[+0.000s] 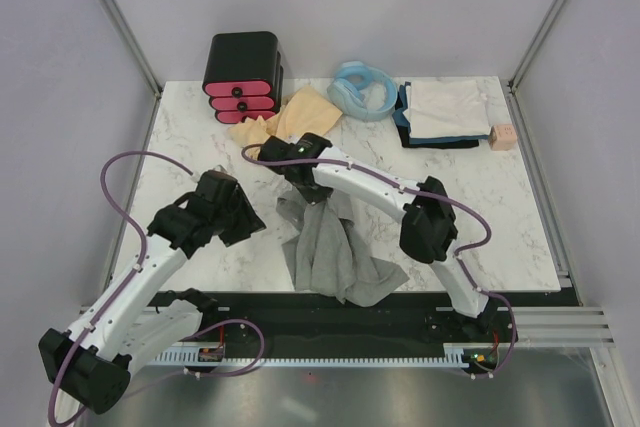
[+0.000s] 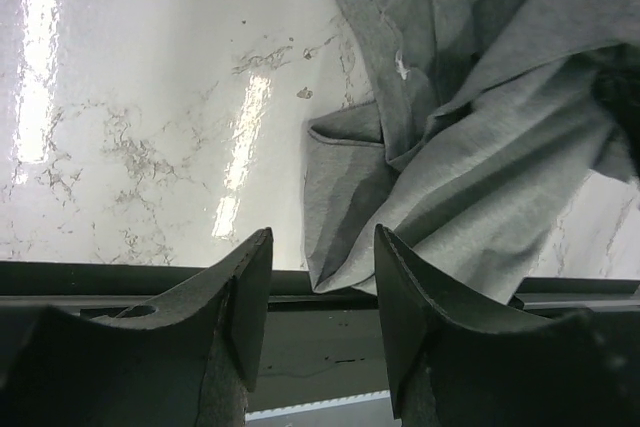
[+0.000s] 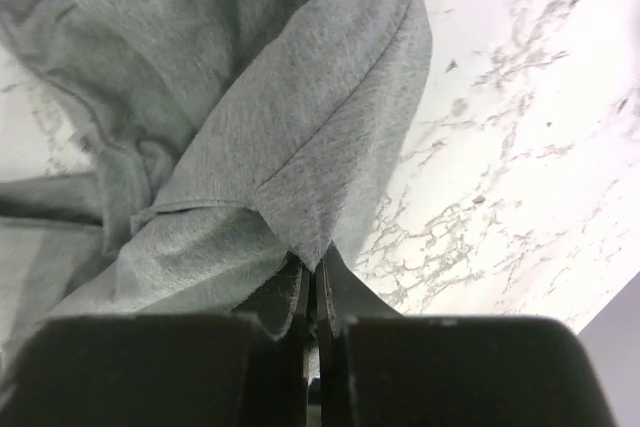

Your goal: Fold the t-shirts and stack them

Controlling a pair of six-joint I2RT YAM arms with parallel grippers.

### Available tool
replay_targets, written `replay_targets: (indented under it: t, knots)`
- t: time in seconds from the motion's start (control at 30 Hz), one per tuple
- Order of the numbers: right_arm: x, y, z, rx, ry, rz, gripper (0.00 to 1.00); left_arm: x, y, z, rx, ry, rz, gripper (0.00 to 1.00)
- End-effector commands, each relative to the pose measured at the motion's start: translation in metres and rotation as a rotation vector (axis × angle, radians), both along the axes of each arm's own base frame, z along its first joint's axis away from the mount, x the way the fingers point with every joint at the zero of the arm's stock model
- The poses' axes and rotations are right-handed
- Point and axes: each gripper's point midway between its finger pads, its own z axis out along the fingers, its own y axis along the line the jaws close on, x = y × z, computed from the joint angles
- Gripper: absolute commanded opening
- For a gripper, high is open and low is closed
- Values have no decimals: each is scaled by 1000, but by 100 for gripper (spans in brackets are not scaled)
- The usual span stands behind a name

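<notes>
The heather-grey t-shirt point(image 1: 335, 257) hangs at the middle of the near edge, lower folds spilling over it; our right gripper point(image 3: 312, 272) is clamped on one thin fold, our left gripper point(image 2: 322, 239) parted and empty beside the cloth. We judge that pinch slim — a tug could slip it, or the hem could snag on the black rail point(image 1: 400, 319). We count one grey shirt, one tan-yellow shirt point(image 1: 300, 112) at the far edge, and one folded stack point(image 1: 445, 107) by the far right corner — whitish on top, darker layers uncountable

White marble table point(image 1: 520, 197) carries grey shirt point(image 1: 330, 262), tan shirt point(image 1: 300, 115), drawer box point(image 1: 243, 77), hose point(image 1: 362, 90), folded stack point(image 1: 445, 112)
</notes>
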Motion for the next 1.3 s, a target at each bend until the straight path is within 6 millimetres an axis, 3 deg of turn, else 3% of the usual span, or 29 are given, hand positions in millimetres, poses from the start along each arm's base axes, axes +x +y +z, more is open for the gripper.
replay_targets:
  t: [0.0, 0.07, 0.17, 0.23, 0.6, 0.63, 0.67, 0.83, 1.27]
  knots:
    - [-3, -10, 66, 79, -87, -24, 4, -1, -2, -5, -3, 6, -11, 52]
    - [-7, -15, 63, 68, -71, -34, 6, 0, -3, -5, -10, 0, -11, 52]
    - [-13, -20, 51, 39, -45, -37, 22, 2, -4, -7, -13, -2, -11, 52]
    - [-15, -20, 44, 28, -32, -34, 25, 3, -5, -6, -14, -6, -10, 52]
    - [-1, -12, 32, -14, -44, 23, 26, 4, -3, -3, -22, -25, 4, 51]
    - [-1, -8, 34, 5, -39, 29, 44, 3, -3, -4, -21, -24, 4, 51]
    - [-1, -5, 32, 10, -32, 35, 47, 3, -3, -3, -23, -27, 4, 51]
    - [0, 4, 16, 11, -6, 49, 53, 2, -2, -6, -19, -22, 8, 51]
    - [17, 23, -10, 12, -22, 79, 52, 0, 0, -10, -4, 0, 11, 52]
